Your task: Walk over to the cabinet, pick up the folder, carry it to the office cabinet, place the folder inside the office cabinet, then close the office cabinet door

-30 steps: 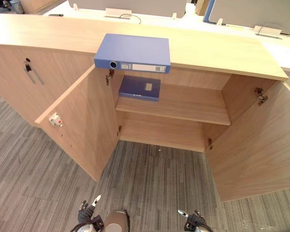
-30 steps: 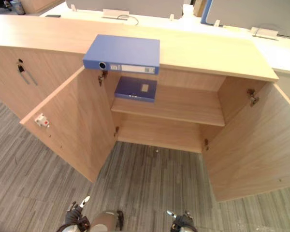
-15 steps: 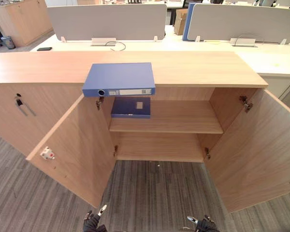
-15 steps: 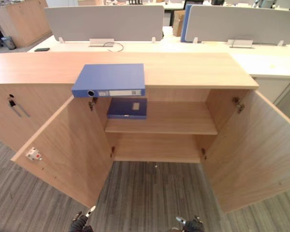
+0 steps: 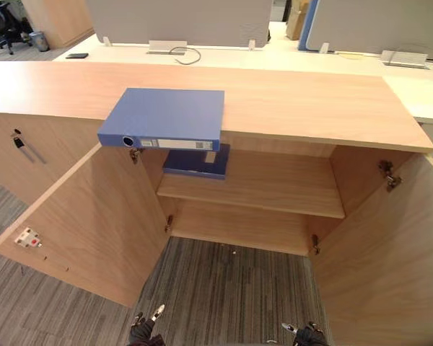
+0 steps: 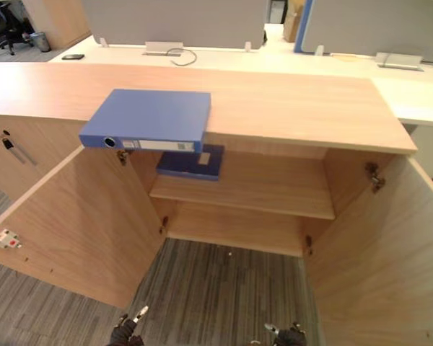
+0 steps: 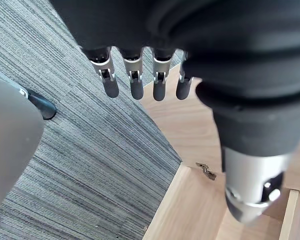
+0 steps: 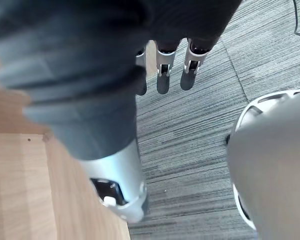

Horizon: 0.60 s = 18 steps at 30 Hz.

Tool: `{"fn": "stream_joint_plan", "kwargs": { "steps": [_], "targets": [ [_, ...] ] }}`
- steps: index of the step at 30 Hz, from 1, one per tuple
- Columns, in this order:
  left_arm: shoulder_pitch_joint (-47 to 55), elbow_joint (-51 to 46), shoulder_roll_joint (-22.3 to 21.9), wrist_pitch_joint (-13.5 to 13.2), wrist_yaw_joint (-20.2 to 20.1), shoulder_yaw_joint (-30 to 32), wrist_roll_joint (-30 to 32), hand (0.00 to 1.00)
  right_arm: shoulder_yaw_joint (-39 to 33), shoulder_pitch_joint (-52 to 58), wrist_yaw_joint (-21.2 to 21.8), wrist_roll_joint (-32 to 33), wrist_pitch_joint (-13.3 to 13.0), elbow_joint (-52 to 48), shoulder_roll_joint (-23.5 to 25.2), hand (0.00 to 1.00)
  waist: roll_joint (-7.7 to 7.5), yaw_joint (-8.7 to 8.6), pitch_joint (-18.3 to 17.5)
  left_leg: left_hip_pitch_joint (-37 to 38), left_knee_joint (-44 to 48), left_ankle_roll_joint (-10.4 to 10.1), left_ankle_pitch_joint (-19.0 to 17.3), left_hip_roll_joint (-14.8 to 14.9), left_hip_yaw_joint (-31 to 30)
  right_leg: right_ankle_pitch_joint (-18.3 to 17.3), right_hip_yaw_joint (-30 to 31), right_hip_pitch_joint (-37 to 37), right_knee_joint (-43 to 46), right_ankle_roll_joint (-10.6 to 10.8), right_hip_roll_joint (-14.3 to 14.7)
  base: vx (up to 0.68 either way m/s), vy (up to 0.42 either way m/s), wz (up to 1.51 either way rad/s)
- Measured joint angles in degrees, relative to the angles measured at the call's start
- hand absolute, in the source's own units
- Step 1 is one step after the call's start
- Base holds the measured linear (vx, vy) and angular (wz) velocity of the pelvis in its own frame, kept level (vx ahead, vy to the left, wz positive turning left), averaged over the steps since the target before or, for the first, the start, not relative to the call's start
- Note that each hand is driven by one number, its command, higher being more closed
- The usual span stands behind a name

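A robot stands on grey striped carpet (image 5: 231, 288) before a light-wood office cabinet (image 5: 310, 108) with both doors swung wide, its left hand (image 7: 136, 82) and right hand (image 8: 162, 75) hanging low near the floor, fingers straight and loosely spread, holding nothing. The task's bright blue lever-arch folder (image 5: 166, 115) lies flat on the cabinet's top at the left of the opening, its spine just overhanging the front edge above the hinge of the left door (image 5: 94, 223). The spine, with its finger hole and white label, faces the robot. The folder's long axis appears to run side to side along that front edge, and the covers open towards the desks behind. A darker blue flat file (image 5: 198, 162) already rests on the upper shelf (image 5: 274, 187) directly below. The pick-up has not begun, and it looks best done square-on: step in between the left door and the right door (image 5: 382, 267) without brushing either, raise both hands to the folder's two short ends, and use the overhanging spine to get fingers beneath. Keeping the folder level should stop it sliding off the smooth top, and the free stretch of shelf to the right of the dark file looks the natural spot for it.
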Motion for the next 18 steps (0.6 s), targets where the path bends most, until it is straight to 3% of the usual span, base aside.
{"fn": "stream_joint_plan", "kwargs": {
  "steps": [3, 4, 5, 7, 9, 10, 11, 12, 14, 17, 18],
  "targets": [
    [-0.29, -1.42, 0.97, 0.01, -0.48, 0.00, -1.03, 0.00, 0.05, -0.73, 0.10, 0.01, -0.05, -0.04, 0.98, 0.00, -1.41, 0.35, 0.96, -6.26, 15.86, -1.48, -1.97, 0.77, 1.64, 0.83, -0.05, 3.45, -3.47, -0.40, 0.73, 0.11, 0.000, -0.03],
    [-0.20, -1.98, 1.23, 0.12, -0.94, -0.06, -1.66, 0.00, 0.09, -0.66, 0.12, 0.02, -0.08, -0.04, 1.31, 0.00, -1.62, 0.73, 1.15, -9.15, 26.04, -1.03, -1.59, 2.32, 4.13, 0.89, 0.09, 6.54, -5.20, -0.47, 1.46, 0.08, 0.004, -0.13],
    [-0.20, -1.96, 1.24, 0.13, -1.13, -0.18, -1.81, 0.00, 0.10, -0.65, 0.12, 0.04, -0.10, -0.03, 1.31, 0.00, -1.73, 0.85, 1.24, -10.04, 29.57, -0.83, -1.86, 3.22, 5.33, 0.89, 0.23, 7.66, -5.79, -0.47, 1.58, 0.13, 0.017, -0.17],
    [-0.20, -2.15, 1.50, 0.02, -1.46, -0.96, -2.64, 0.00, 0.08, -0.93, 0.11, 0.07, -0.11, 0.49, 1.25, 0.00, -1.64, 0.95, 1.44, -13.76, 36.34, 0.46, -6.58, 4.59, 10.30, 0.88, 1.20, 10.30, -6.91, -0.48, 0.98, 0.16, 0.084, -0.22],
    [-0.41, -2.78, 2.07, -0.13, -1.52, -1.88, -3.57, 0.00, 0.06, -1.99, 0.10, 0.37, -0.12, 1.60, 1.04, 0.00, -1.72, 1.20, 2.31, -16.11, 34.72, 1.11, -8.45, 3.50, 11.74, 0.89, 2.33, 10.85, -6.71, -0.46, -0.40, 0.11, 0.156, -0.28],
    [-0.65, -2.92, 2.03, -0.20, -1.54, -2.89, -4.07, 0.00, 0.07, -2.23, 0.09, 0.73, -0.12, 1.77, 0.78, 0.00, -1.53, 1.31, 2.64, -17.66, 29.42, 1.42, -8.13, 1.92, 11.44, 0.83, 3.18, 10.93, -6.56, -0.11, -1.49, 0.12, 0.259, -0.33],
    [-0.53, -3.13, 1.89, -0.22, -1.59, -4.15, -4.22, 0.00, 0.15, -2.16, 0.11, 0.92, -0.17, 1.63, 0.28, 0.00, -0.47, 1.31, 2.51, -17.90, 19.83, 2.07, -3.76, 0.44, 10.09, 0.61, 4.06, 10.88, -6.57, 1.13, -1.53, 0.12, 0.278, -0.30],
    [-0.53, -3.08, 1.81, -0.23, -1.73, -4.75, -4.49, 0.00, 0.14, -2.24, 0.12, 0.92, -0.25, 1.67, -0.35, 0.00, 0.45, 1.40, 2.57, -17.99, 16.88, 2.55, -0.29, -0.10, 8.58, 0.40, 4.92, 10.80, -6.62, 2.53, -1.09, 0.12, 0.262, -0.18],
    [-0.97, -3.23, 4.25, -0.24, -2.44, -6.38, -5.27, 0.00, 0.68, -1.86, 0.18, 0.99, -0.03, 2.18, 1.18, 0.00, -2.83, 1.37, 2.79, -16.14, 12.46, 3.87, 1.09, -4.29, 8.95, 0.17, 7.67, 10.22, -7.84, 3.18, -3.71, 0.14, 0.224, 0.18],
    [-1.24, -3.38, 4.96, 0.16, -2.88, -9.20, -7.20, 0.00, 1.15, -2.45, 0.75, 0.81, 0.08, 2.37, 1.30, 0.00, -3.46, 1.41, 2.48, -14.58, 8.77, 5.75, 2.49, -7.93, 10.21, 0.47, 8.70, 10.02, -8.17, 2.82, -6.84, 0.12, 0.173, 0.10],
    [-1.06, -4.00, 6.17, 0.21, -3.76, -13.32, -7.49, 0.00, 2.55, -3.45, 1.04, 0.73, 0.07, 2.27, 1.59, 0.00, -3.48, 1.53, 2.39, -12.32, 5.18, 6.01, 4.01, -8.78, 11.18, 1.44, 9.73, 10.10, -8.44, 2.86, -7.54, 0.07, 0.062, -0.22]
  ]
}}
